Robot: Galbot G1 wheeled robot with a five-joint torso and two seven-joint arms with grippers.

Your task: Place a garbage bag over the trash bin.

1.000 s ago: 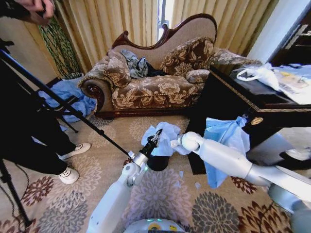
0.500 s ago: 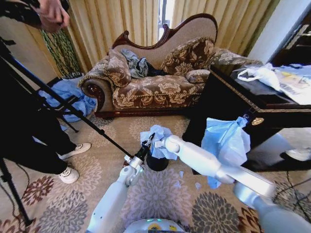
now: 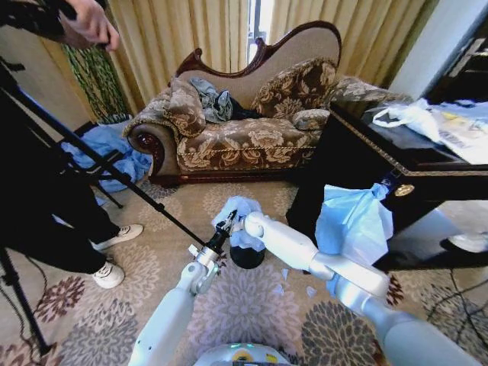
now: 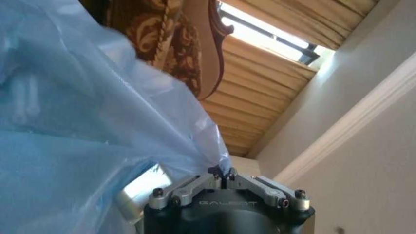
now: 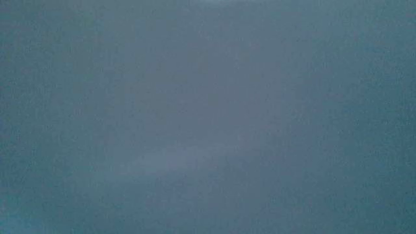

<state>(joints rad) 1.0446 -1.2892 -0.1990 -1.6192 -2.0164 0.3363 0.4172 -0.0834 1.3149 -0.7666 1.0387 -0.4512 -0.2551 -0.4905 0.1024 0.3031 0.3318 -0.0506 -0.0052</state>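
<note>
1. Behind the work stands the sofa (image 3: 244, 122), with the dark table (image 3: 381, 164) to the right.
2. On the carpet sits the trash bin (image 3: 245, 258), the garbage bag (image 3: 240, 217) bunched over its mouth.
3. Left gripper (image 3: 227, 222) is pinched closed on the bag's edge, likely holding it up so it can spread.
4. Right gripper (image 3: 245, 226) is buried in plastic; whether it grips anything, I cannot tell.

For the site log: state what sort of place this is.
Probably a hotel room or furnished sitting room: an ornate patterned sofa, long gold curtains, floral carpet and a dark wooden table.
</note>
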